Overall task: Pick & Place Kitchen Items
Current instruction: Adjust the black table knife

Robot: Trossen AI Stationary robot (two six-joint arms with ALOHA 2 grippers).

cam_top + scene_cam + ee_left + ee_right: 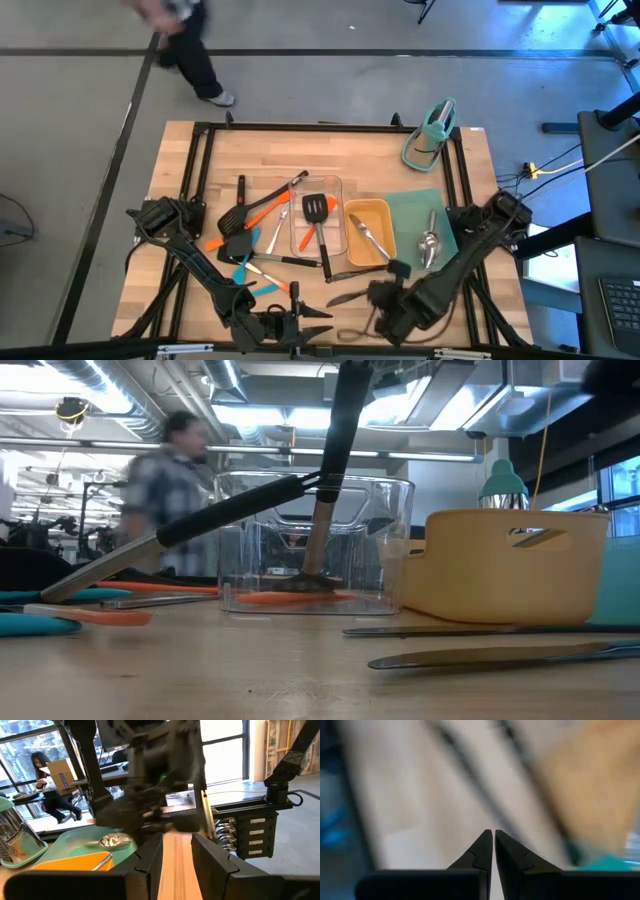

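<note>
Just beyond the closed right tool (385, 300) lies a steel utensil (345, 297).

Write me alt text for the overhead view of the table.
A wooden table seen from above holds scattered utensils: a black turner in a clear tray, a steel spoon in a yellow tray, orange spatulas and tongs to their left. Both dark arms reach in along the near edge; a person walks past beyond the table.

Pale, striped butcher-block wooden bench (180, 200) framed in black. Clear plastic rectangular tray (335, 185) holding a black slotted turner (317, 210) and an orange spatula (306, 238); yellow rectangular tray (352, 240) with shiny steel spoon (372, 238); teal mat (410, 205); teal stand-like object (432, 133); blue spatula (240, 270). Person (170, 490) in plaid shirt.
</note>
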